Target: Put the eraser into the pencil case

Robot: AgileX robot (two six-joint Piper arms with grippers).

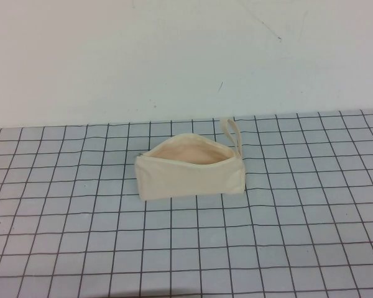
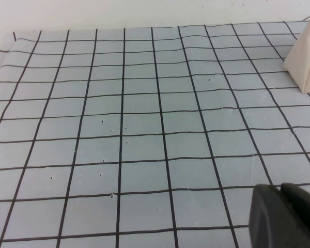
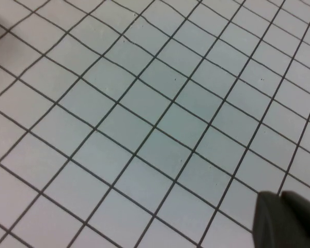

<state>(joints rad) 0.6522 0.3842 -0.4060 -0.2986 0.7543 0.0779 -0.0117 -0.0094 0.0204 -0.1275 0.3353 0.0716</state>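
I see the pencil case (image 1: 189, 174) standing unzipped mid-table (image 1: 298, 248), its loop strap (image 1: 231, 131) at the far right end. The eraser I can't find; the pouch's depth is hidden. Only a dark corner of the left gripper (image 2: 287, 217) and right gripper (image 3: 287, 219) shows; the jaws of both are closed.

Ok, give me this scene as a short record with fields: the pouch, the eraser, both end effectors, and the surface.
pencil case: cream pouch lying mid-table, zip open, pinkish lining showing
strap: loop at its far right end
eraser: not visible in any view
left end effector: only a dark tip shows in the left wrist view, above bare mat, pouch corner off to one side
right end effector: only a dark tip shows in the right wrist view, above bare mat
surface: grey mat with black grid
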